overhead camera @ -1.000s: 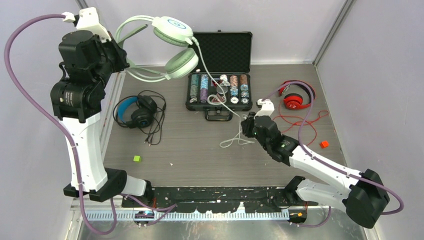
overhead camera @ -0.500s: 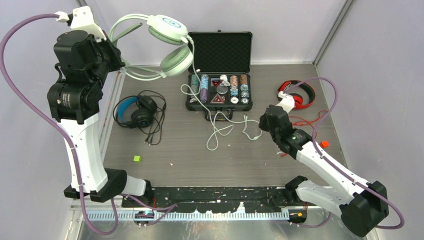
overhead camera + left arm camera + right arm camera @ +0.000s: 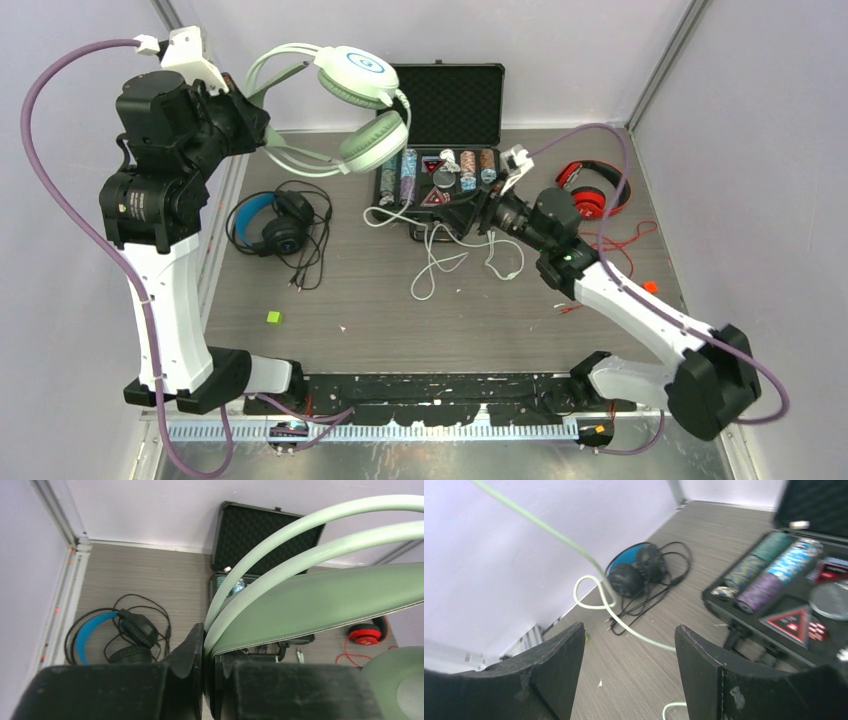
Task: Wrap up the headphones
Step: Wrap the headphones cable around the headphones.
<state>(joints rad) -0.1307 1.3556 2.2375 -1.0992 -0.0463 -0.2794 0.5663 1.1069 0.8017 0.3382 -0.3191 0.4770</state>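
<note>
My left gripper (image 3: 252,135) is raised at the back left, shut on the headband of the pale mint-green headphones (image 3: 362,100). In the left wrist view the jaws (image 3: 207,652) pinch that green band (image 3: 320,600). The white cable (image 3: 432,262) hangs from an ear cup and loops on the table in front of the case. My right gripper (image 3: 480,208) hovers open by the case's front, pointing left. Its fingers (image 3: 629,630) hold nothing, and the cable (image 3: 596,575) passes ahead of them. The black headphones (image 3: 270,222) lie at the left and the red headphones (image 3: 590,197) at the right.
An open black case (image 3: 450,100) with poker chips stands at the back centre. A small green cube (image 3: 273,317) lies near the left front and a red cube (image 3: 649,288) at the right. The red cable (image 3: 610,250) sprawls beside the right arm.
The right gripper has opened wide and swung from the table's right-middle up towards the case front. The white cable now lies in loose loops. The left arm shifted the mint headphones slightly right.
</note>
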